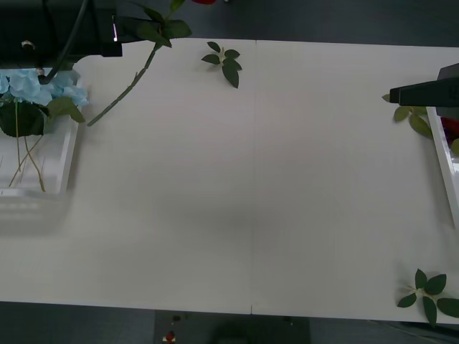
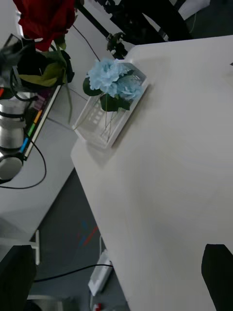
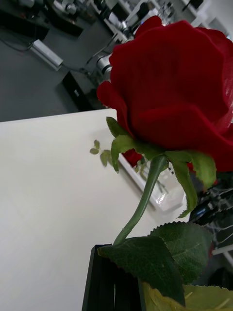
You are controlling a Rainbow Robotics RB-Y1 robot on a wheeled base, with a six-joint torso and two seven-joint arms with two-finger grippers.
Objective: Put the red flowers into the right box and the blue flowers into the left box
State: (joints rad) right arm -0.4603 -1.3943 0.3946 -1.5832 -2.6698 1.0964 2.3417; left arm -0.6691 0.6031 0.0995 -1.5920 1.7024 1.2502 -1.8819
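My left gripper (image 3: pixel 114 252) is shut on the green stem of a red rose (image 3: pixel 179 87), whose bloom looms close in the left wrist view. From the front this gripper (image 1: pixel 138 32) hangs over the table's far left corner. The rose's stem (image 1: pixel 122 93) slants down toward the left box (image 1: pixel 61 168), which holds the blue flowers (image 1: pixel 36 86). The right wrist view has the same blue heads (image 2: pixel 114 80) lying in that ribbed tray (image 2: pixel 124 124). At the table's right edge the right gripper (image 1: pixel 403 94) stands open, just beside the right box (image 1: pixel 445 161), where a red bloom (image 3: pixel 132 156) lies.
Loose green leaf sprigs lie at the far middle (image 1: pixel 226 61), by the right box (image 1: pixel 412 118) and at the near right corner (image 1: pixel 430 294). The wide white table (image 1: pixel 251 186) stretches between the two boxes.
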